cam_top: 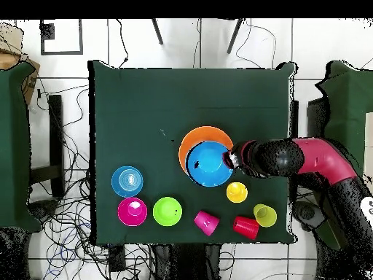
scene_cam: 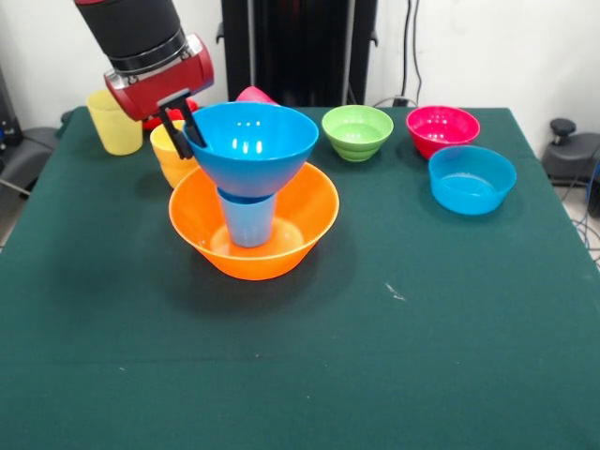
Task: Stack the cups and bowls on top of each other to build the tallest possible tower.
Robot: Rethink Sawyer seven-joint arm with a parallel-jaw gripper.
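The large orange bowl (scene_cam: 314, 211) sits on the table left of centre. The light blue cup (scene_cam: 248, 223) stands in it, and the large blue bowl (scene_cam: 251, 145) rests on that cup. My gripper (scene_cam: 185, 131) is at the blue bowl's left rim, with one finger on each side of the rim, shut on it. In the overhead view the gripper (cam_top: 232, 159) meets the blue bowl (cam_top: 209, 163) at its right edge, over the orange bowl (cam_top: 197, 137). A yellow cup (scene_cam: 172, 159) stands just left of the stack.
The other yellow cup (scene_cam: 114, 122) stands far left, and the red cup (scene_cam: 175, 115) is partly hidden behind the gripper. The pink cup (scene_cam: 255, 95) is behind the stack. The green bowl (scene_cam: 357, 131), magenta bowl (scene_cam: 442, 129) and small blue bowl (scene_cam: 472, 180) are on the right.
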